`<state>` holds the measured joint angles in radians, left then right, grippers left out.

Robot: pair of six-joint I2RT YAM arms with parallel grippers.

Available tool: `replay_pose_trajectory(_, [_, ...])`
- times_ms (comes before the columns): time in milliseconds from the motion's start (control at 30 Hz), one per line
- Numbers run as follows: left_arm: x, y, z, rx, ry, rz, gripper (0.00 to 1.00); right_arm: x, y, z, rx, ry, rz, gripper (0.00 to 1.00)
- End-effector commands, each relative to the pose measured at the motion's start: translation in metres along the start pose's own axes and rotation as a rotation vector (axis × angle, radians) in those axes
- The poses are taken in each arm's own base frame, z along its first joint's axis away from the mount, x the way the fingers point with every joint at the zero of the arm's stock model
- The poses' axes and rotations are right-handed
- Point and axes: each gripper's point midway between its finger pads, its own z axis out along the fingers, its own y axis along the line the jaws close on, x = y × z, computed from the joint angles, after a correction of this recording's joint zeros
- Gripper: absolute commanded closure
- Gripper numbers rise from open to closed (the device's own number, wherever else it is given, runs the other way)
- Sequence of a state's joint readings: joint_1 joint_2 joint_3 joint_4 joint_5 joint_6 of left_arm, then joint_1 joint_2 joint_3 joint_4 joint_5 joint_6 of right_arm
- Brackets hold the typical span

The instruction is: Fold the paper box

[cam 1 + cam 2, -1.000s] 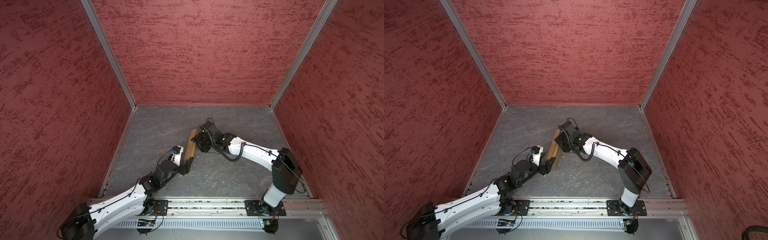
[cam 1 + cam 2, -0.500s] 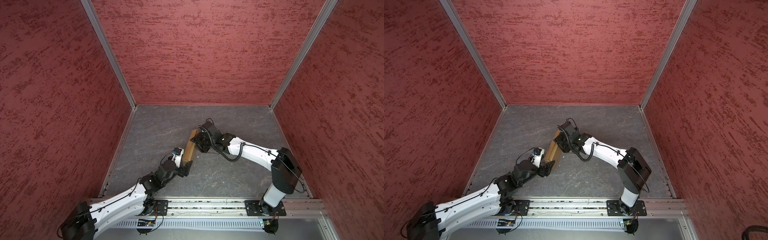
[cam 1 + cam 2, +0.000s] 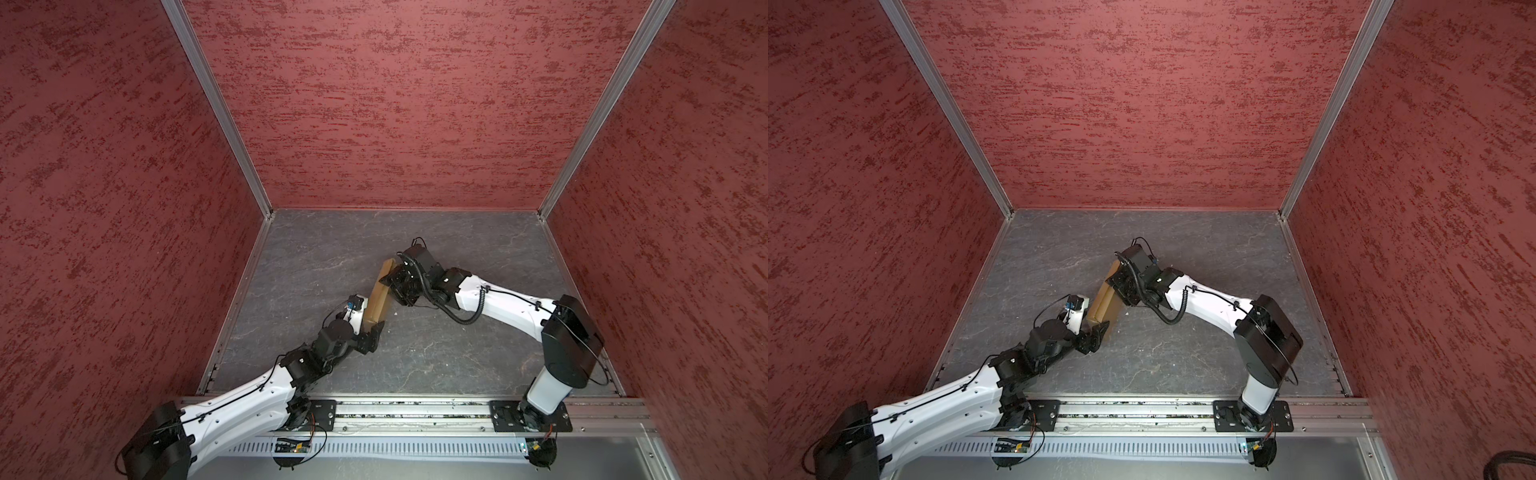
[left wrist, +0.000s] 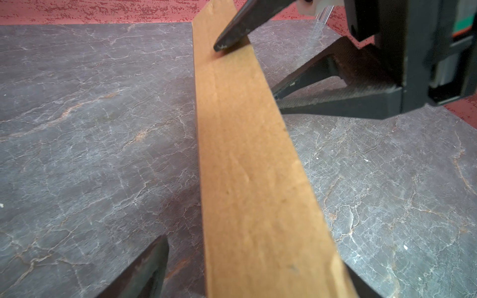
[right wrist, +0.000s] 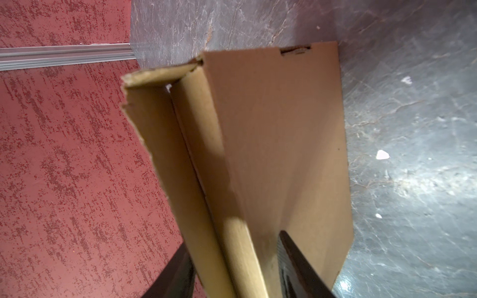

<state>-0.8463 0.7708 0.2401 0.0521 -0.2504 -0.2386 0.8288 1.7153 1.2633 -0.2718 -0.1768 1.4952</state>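
the paper box (image 3: 376,296) is up on its edge around the middle of the desk (image 3: 457,357), running from front toward back. the right gripper (image 4: 249,71) is clamped on the far end, a finger on each side. the left gripper (image 3: 371,332) is spread wide around the near end, and one finger (image 4: 147,268) looks clear of the cardboard, though it's too blurry to be sure.

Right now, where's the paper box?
In a top view the paper box is held on edge near the middle of the table, far end gripped by the right end effector, near end inside the open left end effector.
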Motion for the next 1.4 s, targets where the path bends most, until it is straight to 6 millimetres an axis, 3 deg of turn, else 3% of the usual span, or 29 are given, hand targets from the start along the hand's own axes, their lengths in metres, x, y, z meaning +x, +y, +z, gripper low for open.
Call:
replay_pose_trajectory(0, [-0.012, 0.000, -0.001, -0.014, -0.027, -0.007, 0.17, 0.003, -0.001, -0.002, -0.015, -0.002, -0.003, 0.51])
replay_pose_trajectory(967, [-0.019, -0.002, -0.009, -0.022, -0.010, -0.032, 0.18, 0.004, -0.028, 0.007, -0.045, 0.012, 0.021, 0.67])
replay_pose_trajectory(1367, [-0.040, -0.007, -0.027, -0.024, -0.028, -0.023, 0.18, 0.004, -0.035, 0.010, -0.051, 0.022, 0.035, 0.71])
